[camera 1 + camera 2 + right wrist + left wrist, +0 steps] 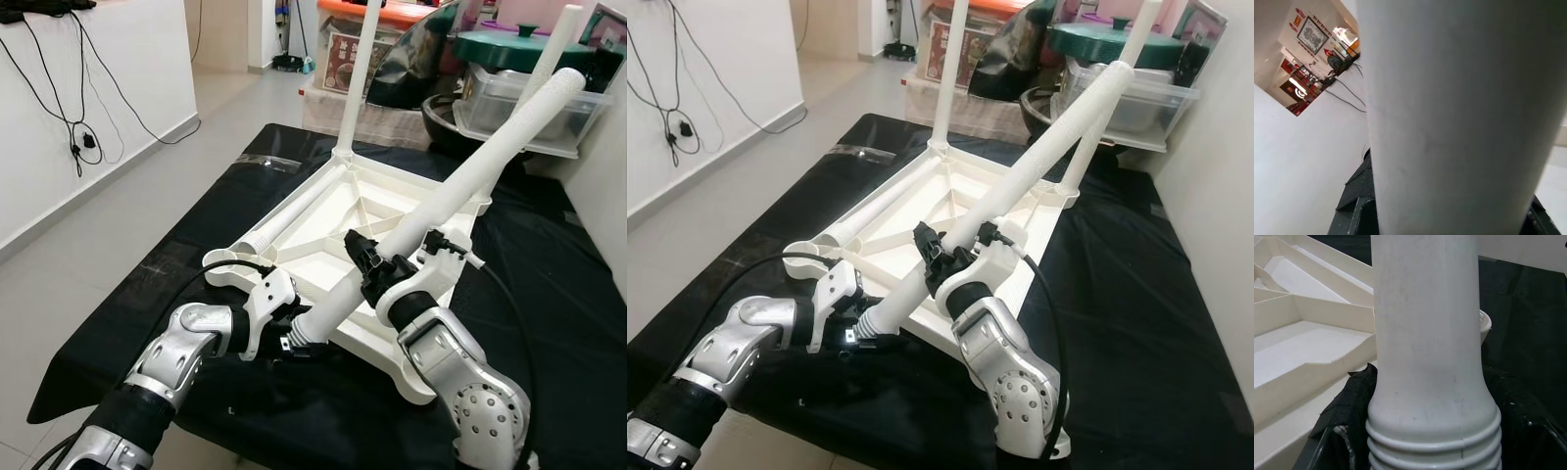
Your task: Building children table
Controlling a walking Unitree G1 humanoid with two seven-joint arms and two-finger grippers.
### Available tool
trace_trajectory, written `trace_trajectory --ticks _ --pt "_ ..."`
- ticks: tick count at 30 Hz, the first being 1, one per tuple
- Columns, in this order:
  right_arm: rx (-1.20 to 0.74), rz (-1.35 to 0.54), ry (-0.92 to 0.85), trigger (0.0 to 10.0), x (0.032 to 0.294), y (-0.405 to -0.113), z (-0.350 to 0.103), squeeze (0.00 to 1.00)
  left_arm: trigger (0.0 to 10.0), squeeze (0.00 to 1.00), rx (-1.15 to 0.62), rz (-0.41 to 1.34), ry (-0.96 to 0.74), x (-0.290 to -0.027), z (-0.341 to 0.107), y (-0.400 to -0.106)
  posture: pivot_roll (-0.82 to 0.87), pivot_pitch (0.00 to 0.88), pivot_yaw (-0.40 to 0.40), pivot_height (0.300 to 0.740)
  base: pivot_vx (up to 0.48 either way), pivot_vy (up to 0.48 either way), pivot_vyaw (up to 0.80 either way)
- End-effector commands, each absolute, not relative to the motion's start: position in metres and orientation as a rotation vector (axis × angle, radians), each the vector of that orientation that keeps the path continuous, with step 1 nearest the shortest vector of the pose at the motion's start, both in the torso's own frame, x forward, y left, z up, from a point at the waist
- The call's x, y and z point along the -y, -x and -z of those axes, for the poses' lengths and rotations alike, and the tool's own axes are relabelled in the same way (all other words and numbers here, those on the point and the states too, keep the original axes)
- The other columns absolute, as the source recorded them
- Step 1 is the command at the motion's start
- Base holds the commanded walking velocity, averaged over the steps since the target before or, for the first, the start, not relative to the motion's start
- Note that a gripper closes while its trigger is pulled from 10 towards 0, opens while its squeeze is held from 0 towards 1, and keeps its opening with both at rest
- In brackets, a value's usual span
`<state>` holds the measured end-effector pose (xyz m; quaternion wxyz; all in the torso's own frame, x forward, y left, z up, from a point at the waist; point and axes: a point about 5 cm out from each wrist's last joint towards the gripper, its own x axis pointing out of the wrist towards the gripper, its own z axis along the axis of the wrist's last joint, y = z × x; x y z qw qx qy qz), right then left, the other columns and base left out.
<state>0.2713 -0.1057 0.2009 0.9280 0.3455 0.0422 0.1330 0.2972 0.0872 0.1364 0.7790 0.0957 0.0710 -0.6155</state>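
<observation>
In the lower left of the left eye view, the left gripper (294, 338) holds the threaded lower end of the long white plastic table leg (460, 176); its fingers are closed on the leg just above the ribbed thread, as the left wrist view confirms, where the thread rings (1435, 450) sit at the base of the tube between dark finger pads.

At the frame centre, the right gripper (377, 269) clamps the same leg further up its shaft, with its fingers wrapped around the tube.

The leg's long axis runs diagonally from the lower centre of the frame to the upper right, with the threaded end low and the free end high.

The white plastic child's tabletop (323, 230) lies upside down on the bench covered by a black cloth (127, 323). Two legs already stand upright in its far corners, the left (358, 78) and the right (549, 54), and a loose white leg (289, 215) lies along its left edge.

The controlling relation: the threaded end sits at the near edge of the tabletop, about midway between the two near corner sockets. Whether it touches the frame cannot be determined. In my judgement, the left gripper, being nearer, must steer the thread into a near socket while the right gripper raises the shaft upright.
</observation>
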Motion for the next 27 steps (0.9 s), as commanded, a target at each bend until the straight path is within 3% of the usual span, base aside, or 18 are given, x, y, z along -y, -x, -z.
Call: trace_trajectory --ticks 1,6,7,9,10,20,24,26,27 --pt "-0.085 -0.284 -0.713 0.0 0.105 -0.269 -0.202 0.0 10.0 0.0 -0.125 1.373 -0.227 -0.076 -0.139 -0.296 0.11 0.0 -0.103 0.74 0.0 0.0 0.0" --pt "-0.087 -0.289 -0.712 0.0 0.104 -0.268 -0.202 0.0 10.0 0.0 -0.109 1.363 -0.236 -0.076 -0.139 -0.297 0.11 0.0 -0.104 0.74 0.0 0.0 0.0" --pt "-0.086 -0.288 -0.71 0.0 0.104 -0.269 -0.202 0.0 10.0 0.95 -0.102 1.353 -0.236 -0.076 -0.139 -0.298 0.11 0.0 -0.103 0.74 0.0 0.0 0.0" --pt "-0.085 -0.288 -0.709 0.0 0.105 -0.269 -0.202 0.0 10.0 0.95 -0.096 1.346 -0.236 -0.077 -0.14 -0.299 0.11 0.0 -0.103 0.74 0.0 0.0 0.0" --pt "-0.084 -0.287 -0.708 0.0 0.105 -0.269 -0.202 0.0 10.0 1.0 -0.092 1.323 -0.23 -0.078 -0.14 -0.302 0.12 0.0 -0.103 0.74 0.0 0.0 0.0" --pt "-0.044 -0.25 -0.634 0.0 0.13 -0.274 -0.204 0.0 10.0 1.0 -0.02 1.329 -0.092 -0.082 -0.155 -0.301 0.12 0.0 -0.105 0.74 0.0 0.0 0.0" --pt "-0.008 -0.269 -0.559 0.0 0.152 -0.277 -0.211 0.0 10.0 1.0 -0.04 1.387 -0.029 -0.089 -0.159 -0.294 0.11 0.0 -0.106 0.74 0.0 0.0 0.0" --pt "0.013 -0.283 -0.456 0.0 0.179 -0.281 -0.217 0.0 10.0 1.0 -0.052 1.41 -0.006 -0.095 -0.159 -0.29 0.11 0.0 -0.109 0.74 0.0 0.0 0.0" --pt "0.015 -0.279 -0.41 0.0 0.195 -0.283 -0.22 0.0 10.0 0.0 -0.047 1.418 0.017 -0.097 -0.161 -0.288 0.11 0.0 -0.112 0.74 0.0 0.0 0.0"
